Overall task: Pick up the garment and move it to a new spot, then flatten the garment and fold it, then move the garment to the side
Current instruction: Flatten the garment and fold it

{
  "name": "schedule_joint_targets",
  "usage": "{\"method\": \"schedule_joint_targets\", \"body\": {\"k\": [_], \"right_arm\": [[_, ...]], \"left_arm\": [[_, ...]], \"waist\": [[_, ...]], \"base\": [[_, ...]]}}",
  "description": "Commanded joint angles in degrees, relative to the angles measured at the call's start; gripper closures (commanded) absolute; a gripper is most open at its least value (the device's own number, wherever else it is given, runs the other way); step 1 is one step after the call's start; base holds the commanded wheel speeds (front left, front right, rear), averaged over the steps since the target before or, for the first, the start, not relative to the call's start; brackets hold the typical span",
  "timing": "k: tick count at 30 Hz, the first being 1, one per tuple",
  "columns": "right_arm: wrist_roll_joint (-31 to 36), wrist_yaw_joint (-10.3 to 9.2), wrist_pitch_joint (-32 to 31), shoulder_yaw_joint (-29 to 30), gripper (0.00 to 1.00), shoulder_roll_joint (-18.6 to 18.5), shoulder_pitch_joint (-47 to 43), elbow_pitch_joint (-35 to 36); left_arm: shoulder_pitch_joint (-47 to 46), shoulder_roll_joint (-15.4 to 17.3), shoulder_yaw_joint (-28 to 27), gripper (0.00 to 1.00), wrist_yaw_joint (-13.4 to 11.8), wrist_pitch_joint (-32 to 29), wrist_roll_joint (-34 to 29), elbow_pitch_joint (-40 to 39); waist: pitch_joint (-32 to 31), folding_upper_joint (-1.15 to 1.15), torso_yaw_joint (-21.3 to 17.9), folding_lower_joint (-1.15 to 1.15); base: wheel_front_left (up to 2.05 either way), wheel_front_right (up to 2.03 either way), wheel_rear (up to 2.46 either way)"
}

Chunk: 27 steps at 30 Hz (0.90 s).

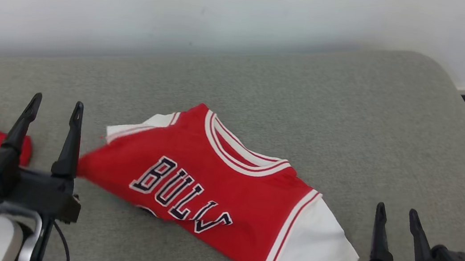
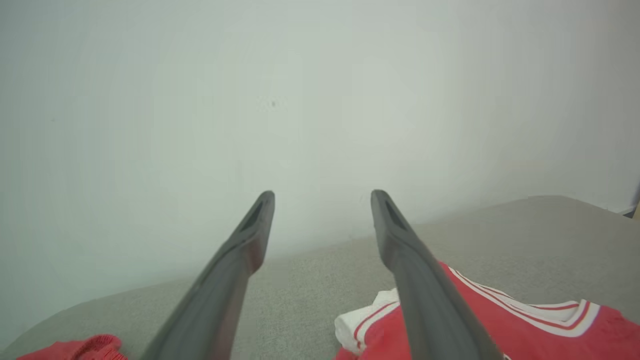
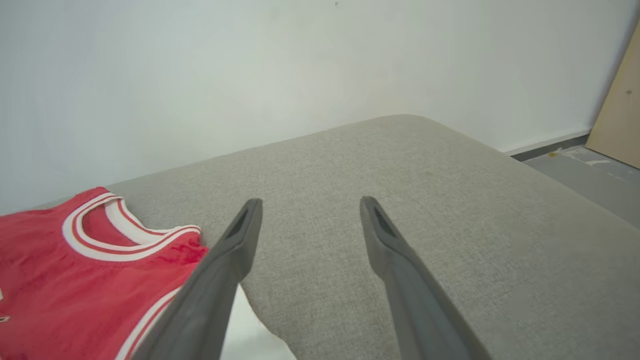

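I'm holding both hands spread and empty on either side of the jersey (image 1: 208, 176).
The left hand (image 1: 57, 100) is hovering just beside its left edge and the right hand (image 1: 397, 210) near its white sleeve (image 1: 315, 249), placed, I judge, to take both ends. The jersey is lying mid-surface on the grey padded top (image 1: 350, 119), collar pointing far, long axis running far-left to near-right.
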<state>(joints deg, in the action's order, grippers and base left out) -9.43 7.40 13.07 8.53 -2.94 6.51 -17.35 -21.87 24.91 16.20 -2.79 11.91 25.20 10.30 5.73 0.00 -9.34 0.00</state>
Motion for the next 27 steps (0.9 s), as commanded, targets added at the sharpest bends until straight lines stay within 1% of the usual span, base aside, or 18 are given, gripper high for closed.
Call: {"method": "schedule_joint_targets", "body": {"k": [1,7,9,10,13,17,21,24,27], "right_arm": [[0.5,0.18,-0.4,-0.3,0.0,0.1,0.7,0.3],[1.6,0.18,-3.6,-2.2,0.0,-0.3,3.3,0.2],[1.8,0.18,-4.5,-2.6,0.0,-0.5,4.0,-0.2],[1.9,0.18,-4.9,-2.7,0.0,-0.7,4.4,-0.6],[1.9,0.18,-5.4,-2.7,0.0,-0.8,4.5,-1.2],[2.0,0.18,-6.6,-3.1,0.0,-1.3,4.3,-2.3],[1.9,0.18,-8.1,-4.3,0.0,-2.3,5.6,-3.2],[2.0,0.18,-9.9,-6.3,0.0,-3.4,7.6,-4.2],[2.0,0.18,-12.5,-9.3,0.0,-5.1,10.9,-6.0]], "left_arm": [[1.6,-0.3,-0.4,0.0,-0.6,0.8,0.2,-0.9],[8.3,-1.8,-2.1,0.0,-4.4,3.1,-2.5,-6.5],[10.6,-2.9,-2.8,0.0,-5.5,3.2,-3.0,-7.8],[12.7,-3.7,-3.8,0.0,-6.5,3.3,-3.7,-8.8],[16.3,-5.6,-5.1,0.0,-7.4,3.3,-4.6,-10.3],[19.3,-7.6,-6.4,0.0,-7.1,3.3,-6.1,-10.3],[20.4,-8.8,-7.4,0.0,-6.0,3.3,-7.1,-9.9],[19.9,-8.4,-6.7,0.0,-4.9,3.3,-7.7,-7.8],[18.4,-8.0,-5.9,0.0,-4.5,3.0,-8.6,-5.9]], "waist": [[-1.3,0.0,2.3,0.0],[-1.9,0.0,6.0,0.0],[-2.1,0.0,7.2,0.0],[-2.3,0.0,8.2,0.0],[-2.5,0.0,9.5,0.0],[-2.7,0.0,10.8,0.0],[-2.9,0.0,11.7,0.0],[-2.7,0.0,12.0,0.0],[-2.0,0.0,12.1,0.0]], "base": [[0.0,0.0,0.0],[0.0,0.0,0.0],[0.0,0.0,0.0],[0.0,0.0,0.0],[0.0,0.0,0.0],[0.0,0.0,0.0],[0.0,0.0,0.0],[0.0,0.0,0.0],[0.0,0.0,0.0]]}}
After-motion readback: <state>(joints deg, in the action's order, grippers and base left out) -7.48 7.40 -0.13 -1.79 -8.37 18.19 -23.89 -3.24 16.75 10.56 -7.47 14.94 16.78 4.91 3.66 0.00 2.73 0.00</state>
